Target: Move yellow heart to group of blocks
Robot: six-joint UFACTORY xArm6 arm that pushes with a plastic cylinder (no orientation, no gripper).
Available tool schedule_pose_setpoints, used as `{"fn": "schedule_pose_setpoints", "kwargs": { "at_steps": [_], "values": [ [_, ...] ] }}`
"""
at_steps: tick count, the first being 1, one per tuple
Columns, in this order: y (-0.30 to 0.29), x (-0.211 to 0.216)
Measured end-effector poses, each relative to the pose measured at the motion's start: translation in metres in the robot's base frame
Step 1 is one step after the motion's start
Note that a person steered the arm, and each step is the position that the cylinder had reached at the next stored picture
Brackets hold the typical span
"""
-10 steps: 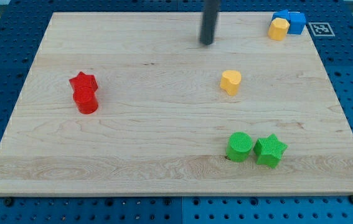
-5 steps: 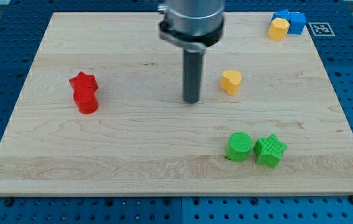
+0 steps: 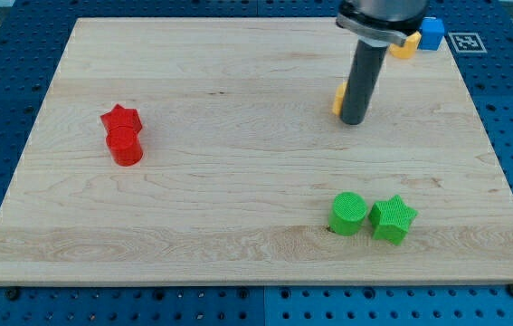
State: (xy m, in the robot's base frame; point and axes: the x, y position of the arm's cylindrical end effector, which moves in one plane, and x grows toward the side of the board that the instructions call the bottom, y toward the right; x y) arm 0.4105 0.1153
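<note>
The yellow heart (image 3: pixel 338 98) lies right of the board's middle, mostly hidden behind my rod; only a sliver shows on the rod's left. My tip (image 3: pixel 353 119) rests on the board just at the heart's lower right side. A green cylinder (image 3: pixel 348 214) and a green star (image 3: pixel 393 220) stand together toward the view's bottom right. A red star (image 3: pixel 121 119) and a red cylinder (image 3: pixel 126 147) touch each other at the view's left.
A blue block (image 3: pixel 431 33) and a yellow block (image 3: pixel 407 44) sit at the board's top right corner, partly behind the arm. The wooden board (image 3: pixel 238 181) lies on a blue pegboard table, with a marker tag (image 3: pixel 464 42) at the top right.
My tip moved from the left of the yellow heart rightward and up to the heart's near side, now covering most of it. The heart appears to have shifted farther back.
</note>
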Motion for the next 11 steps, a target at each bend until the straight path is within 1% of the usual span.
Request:
{"fn": "schedule_pose_setpoints", "kwargs": {
  "at_steps": [1,5,7,9,11],
  "values": [
    [0.005,-0.004],
    [0.003,-0.059],
    [-0.035,-0.084],
    [-0.032,-0.088],
    [-0.001,-0.088]
  ]
}}
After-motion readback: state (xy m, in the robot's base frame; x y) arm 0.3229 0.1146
